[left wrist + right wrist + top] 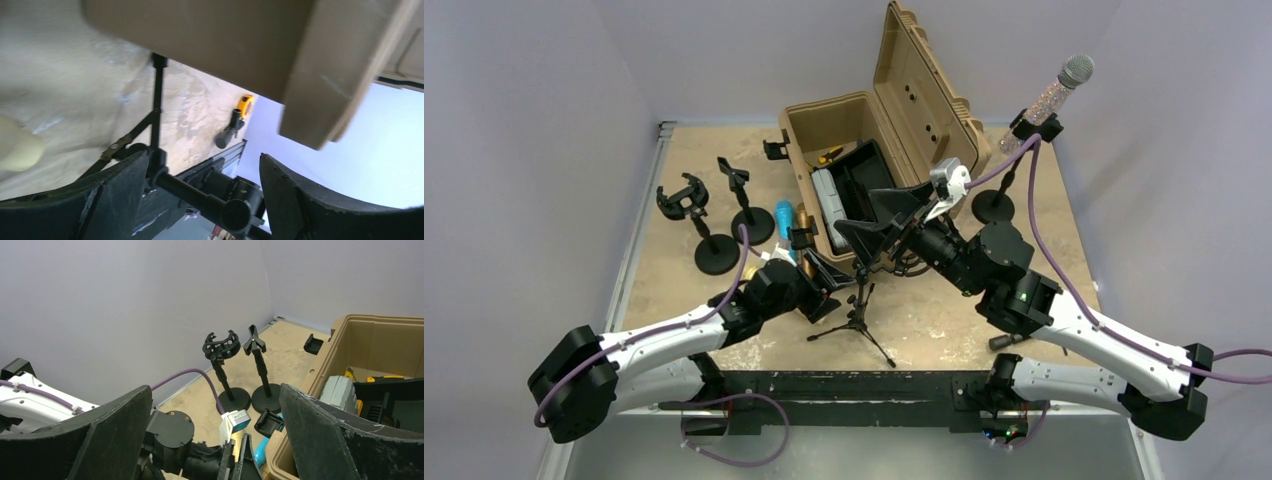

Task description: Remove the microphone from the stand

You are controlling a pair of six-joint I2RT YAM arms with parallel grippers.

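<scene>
The microphone (1064,85), glittery with a silver mesh head, sits tilted in the clip of a black stand (994,205) at the back right, to the right of the case. Neither gripper touches it. My left gripper (829,290) (204,157) is open low at the case's front left corner. A black rod of the small tripod stand (856,320) (200,197) lies between its fingers, ungripped. My right gripper (856,210) (215,390) is open above the case's front, facing left, with nothing between its fingers.
An open tan case (879,130) (345,340) fills the middle. Two empty black stands (714,250) (222,347) stand at the left. A blue microphone (784,215) (262,452) lies beside the case. A black cylinder (227,132) lies near the front edge.
</scene>
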